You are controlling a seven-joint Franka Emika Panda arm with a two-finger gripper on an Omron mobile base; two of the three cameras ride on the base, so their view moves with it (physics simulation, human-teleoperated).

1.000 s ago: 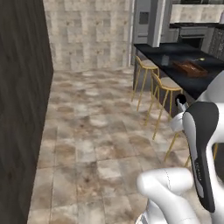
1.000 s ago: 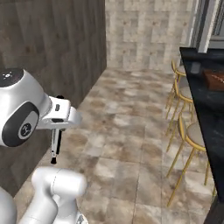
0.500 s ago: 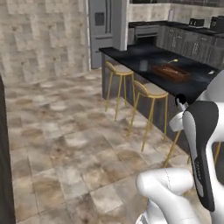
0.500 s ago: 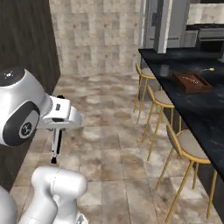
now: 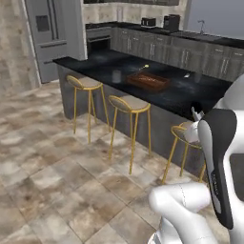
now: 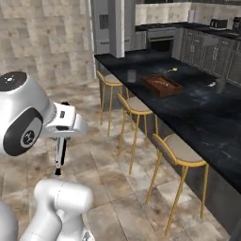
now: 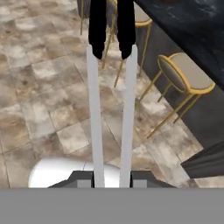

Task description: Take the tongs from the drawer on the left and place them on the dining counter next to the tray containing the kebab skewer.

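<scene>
Two claw [image 7: 111,177] fingers — clamped tongs [image 7: 111,87]

Home kitchen, black marble dining counter [image 5: 190,95] mid-frame with gold bar stools [image 5: 131,104] along it, steel refrigerator [image 5: 47,33] upper left, grey cabinets [image 5: 157,47] and oven [image 6: 161,40] along the back, stone-tiled floor [image 5: 52,181].

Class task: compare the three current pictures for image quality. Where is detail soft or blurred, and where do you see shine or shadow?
Left base view: flat, even light; the tray is small and soft, the dining counter shows a faint sheen. Right base view: the same soft rendering, no hard shadows under the stools. Hand view: the tongs in the end effector loom large and stretched, floor tiles blurred.
</scene>
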